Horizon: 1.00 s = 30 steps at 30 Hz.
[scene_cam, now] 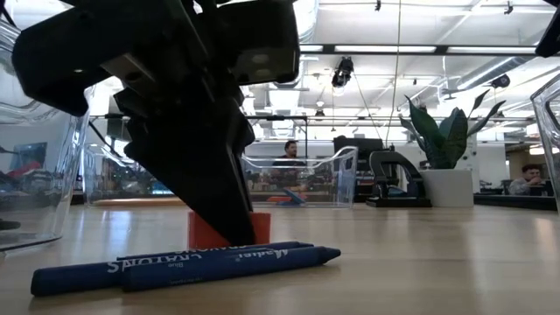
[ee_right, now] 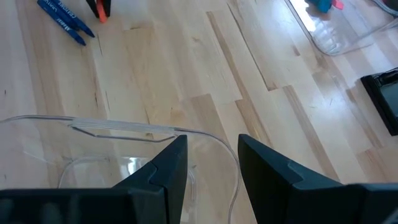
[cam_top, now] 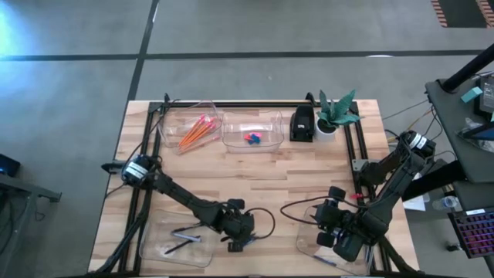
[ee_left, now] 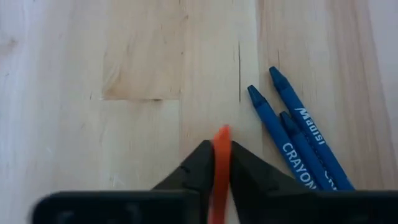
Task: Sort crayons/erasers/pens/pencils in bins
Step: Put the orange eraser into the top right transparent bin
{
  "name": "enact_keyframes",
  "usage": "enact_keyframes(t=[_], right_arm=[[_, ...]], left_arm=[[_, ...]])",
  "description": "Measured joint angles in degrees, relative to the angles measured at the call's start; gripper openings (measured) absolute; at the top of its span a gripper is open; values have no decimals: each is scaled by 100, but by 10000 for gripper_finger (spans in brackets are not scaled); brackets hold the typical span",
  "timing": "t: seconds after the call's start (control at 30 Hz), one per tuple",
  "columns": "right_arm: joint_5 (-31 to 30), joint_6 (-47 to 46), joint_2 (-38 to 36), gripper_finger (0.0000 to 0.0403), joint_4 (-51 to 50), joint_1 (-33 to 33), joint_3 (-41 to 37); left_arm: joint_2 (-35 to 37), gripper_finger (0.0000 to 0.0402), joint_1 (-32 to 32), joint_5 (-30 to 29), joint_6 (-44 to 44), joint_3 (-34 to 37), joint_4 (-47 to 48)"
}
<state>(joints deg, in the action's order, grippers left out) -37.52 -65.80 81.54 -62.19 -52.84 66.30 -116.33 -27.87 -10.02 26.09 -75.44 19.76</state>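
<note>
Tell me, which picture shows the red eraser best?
The left wrist view: the eraser fills the middle, pinched in the left end effector. The low view shows its lower part behind a finger. The right wrist view shows a far speck. The high view hides it.

Bright overhead light; blurred close up, glare on floor.

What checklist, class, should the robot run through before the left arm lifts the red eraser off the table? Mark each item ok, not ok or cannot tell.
1. Left hand closed on the red eraser: ok, both fingers press its sides.
2. Eraser still on the table: ok, not lifted yet.
3. Blue crayons clear of the grip: ok, lying beside it.
4. Eraser bin reachable: ok, open at the far edge.
5. Right hand out of the way: ok, open over its near bin.
6. Grip firm enough: cannot tell.
</note>
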Motion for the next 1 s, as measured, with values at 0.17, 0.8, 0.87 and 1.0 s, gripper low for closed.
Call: enact_keyframes(t=[0.17, 0.8, 0.87, 1.0], right_arm=[[0, 2, 0, 134, 3, 0, 0], [-13, 50, -2, 134, -2, 0, 0], [-13, 46, -2, 134, 3, 0, 0], [-22, 47, -2, 134, 9, 0, -2]], left_arm=[[50, 15, 6, 57, -122, -86, 90], [2129, 13, 1150, -1736, -1480, -154, 624], [2239, 12, 1562, -1871, -1468, -114, 529], [2191, 12, 2487, -1888, -1313, -13, 491]])
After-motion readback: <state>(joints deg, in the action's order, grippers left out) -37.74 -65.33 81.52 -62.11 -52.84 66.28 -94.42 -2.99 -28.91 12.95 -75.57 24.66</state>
